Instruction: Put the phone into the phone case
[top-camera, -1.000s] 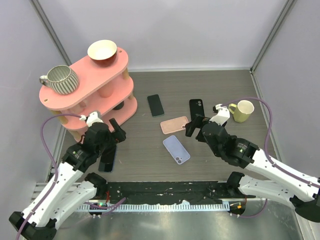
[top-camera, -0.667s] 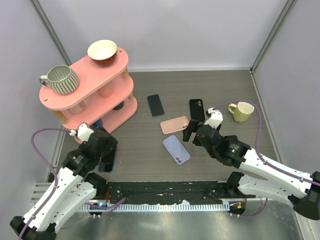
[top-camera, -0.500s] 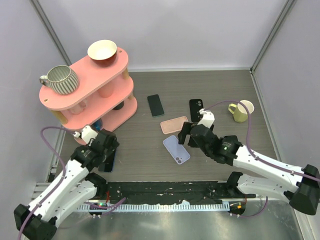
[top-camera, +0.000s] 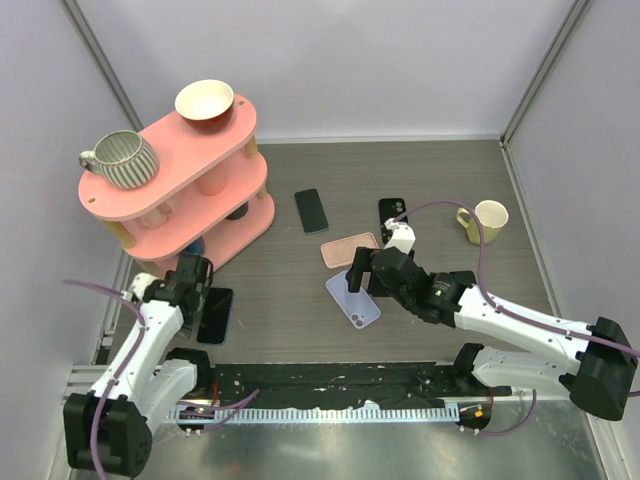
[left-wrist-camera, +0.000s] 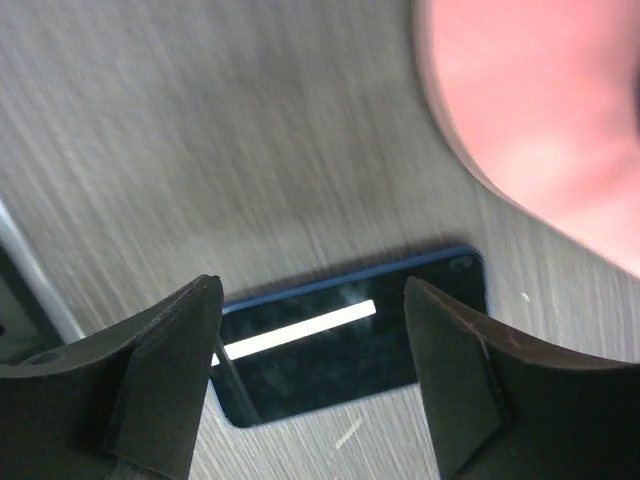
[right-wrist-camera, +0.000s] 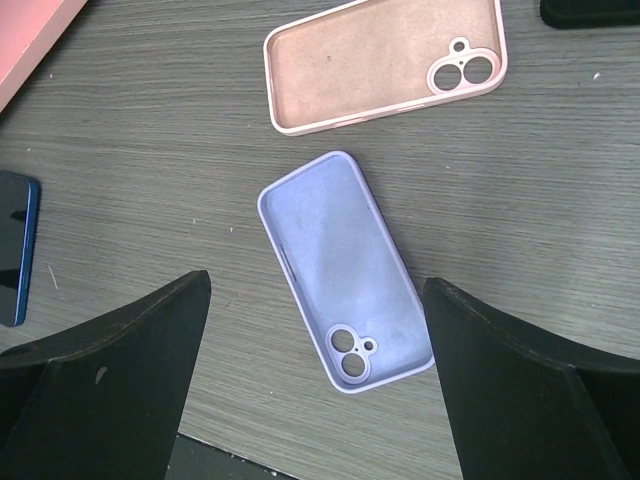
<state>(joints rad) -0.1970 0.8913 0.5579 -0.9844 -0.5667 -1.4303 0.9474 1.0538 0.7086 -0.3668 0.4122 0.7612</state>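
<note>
Nearest the arm bases, on the left of the grey wood table (top-camera: 285, 300), a blue-edged phone (top-camera: 216, 316) lies flat, screen up. At its left long side is the left gripper (top-camera: 192, 276), which hangs just above it. The left wrist view is blurred; there the left gripper's jaws stand wide apart and empty, one finger (left-wrist-camera: 165, 375) covering a corner of the phone (left-wrist-camera: 350, 345). A bright strip reflects off the glass.

Towards the middle, the right gripper (top-camera: 362, 274) hovers over a lilac phone case (top-camera: 356, 301) that lies hollow side up and empty, well apart from the phone. In the top view the arm hides part of the case's right edge. The right wrist view shows the whole case (right-wrist-camera: 345, 270) between spread, empty jaws, with the phone cut off at the left edge.

Just beyond lies a pink case (top-camera: 349, 249), also hollow side up. Farther back are a dark phone (top-camera: 312, 210), a black case or phone (top-camera: 392, 210) half hidden by the arm, and a yellow mug (top-camera: 489, 221). A pink tiered shelf (top-camera: 185, 165) at far left holds a striped mug (top-camera: 121, 159) and a bowl (top-camera: 205, 102).
</note>
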